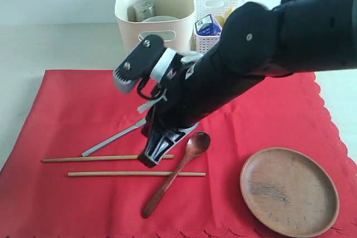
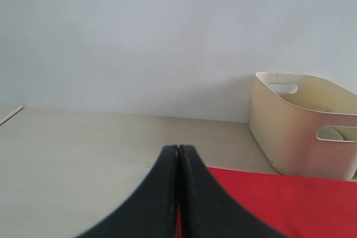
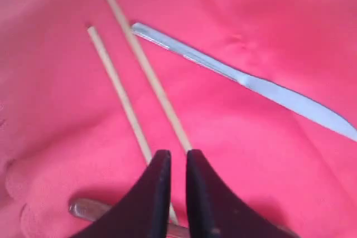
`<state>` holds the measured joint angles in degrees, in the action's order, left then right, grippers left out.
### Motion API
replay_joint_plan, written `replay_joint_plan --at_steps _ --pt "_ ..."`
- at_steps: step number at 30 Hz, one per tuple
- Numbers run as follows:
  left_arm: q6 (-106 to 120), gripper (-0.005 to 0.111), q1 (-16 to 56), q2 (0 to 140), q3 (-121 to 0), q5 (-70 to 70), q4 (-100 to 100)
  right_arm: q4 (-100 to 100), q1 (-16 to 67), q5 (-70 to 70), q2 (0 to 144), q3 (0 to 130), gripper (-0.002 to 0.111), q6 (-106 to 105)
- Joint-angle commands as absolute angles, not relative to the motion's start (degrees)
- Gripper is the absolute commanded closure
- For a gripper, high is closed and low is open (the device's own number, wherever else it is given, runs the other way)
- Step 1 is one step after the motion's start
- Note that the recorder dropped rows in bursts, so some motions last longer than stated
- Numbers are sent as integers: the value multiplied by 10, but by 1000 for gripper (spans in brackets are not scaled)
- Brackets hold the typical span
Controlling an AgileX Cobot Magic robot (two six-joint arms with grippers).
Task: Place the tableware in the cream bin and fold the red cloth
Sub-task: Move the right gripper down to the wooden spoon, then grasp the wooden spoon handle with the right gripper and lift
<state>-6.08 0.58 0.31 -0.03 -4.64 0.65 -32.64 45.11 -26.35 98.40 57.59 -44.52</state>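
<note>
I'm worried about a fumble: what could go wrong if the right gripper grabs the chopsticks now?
1. The right gripper is barely parted over one chopstick; the other chopstick lies close and could be knocked or left behind.
2. The spoon crosses one chopstick, so lifting that one may drag it.
3. Once lowered, the tips might also pinch the red cloth.

The pale wooden tabletop (image 1: 67,45) carries three things directly. The red cloth (image 1: 61,121) lies spread flat over its near part, scalloped hem toward the near edge, with bare wood showing along the left edge in the exterior view. Beyond the cloth, toward the tabletop's far edge, stands the cream bin (image 1: 128,18), with the white lattice basket (image 1: 207,42) just beside it.
</note>
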Motion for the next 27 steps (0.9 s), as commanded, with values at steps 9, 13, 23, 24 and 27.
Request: replay_joint_plan --at_steps 9,13,23,24,27 --pt "-62 104 6 0 0 -46 5 -70 501 -384 1003 573 66 -559" --pt "-62 104 6 0 0 -46 5 -49 501 -383 1011 573 66 -559" --pt "-62 104 6 0 0 -46 5 -49 501 -303 1069 573 66 -580" --pt "-62 104 6 0 0 -46 5 -49 501 -297 1074 573 66 -585" --pt "-62 104 6 0 0 -46 5 -49 501 -283 1088 578 66 -590"
